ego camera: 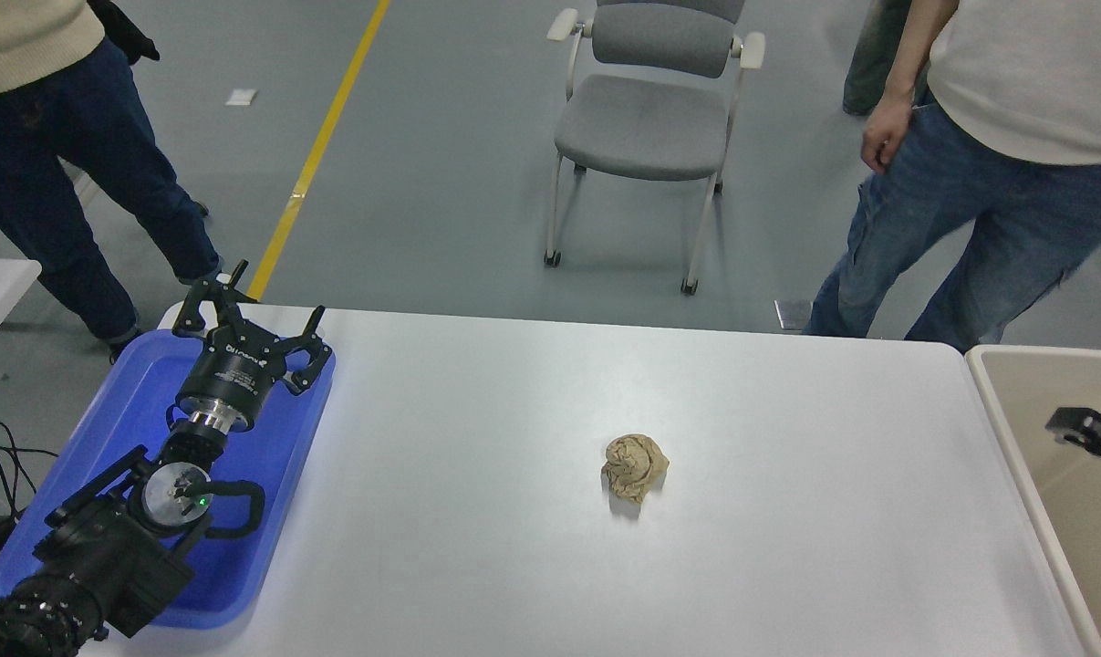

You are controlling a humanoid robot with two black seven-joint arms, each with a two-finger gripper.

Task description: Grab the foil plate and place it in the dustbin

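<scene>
The foil plate is out of view. The dustbin (1061, 351) stands at the table's right end, cut off by the picture's edge, and the part of its tan inside that shows is bare. A small black part of my right gripper (1093, 432) reaches in from the right edge above the bin's inside. I cannot see whether it is open or shut, and nothing shows in it. My left gripper (251, 312) is parked open and empty over the blue tray (276, 456) at the lower left.
A crumpled tan paper ball (635, 465) lies near the middle of the white table (787, 411). A grey chair (646, 128) stands beyond the far edge. One person's legs (67, 192) are at the far left, another person (979, 201) at the far right.
</scene>
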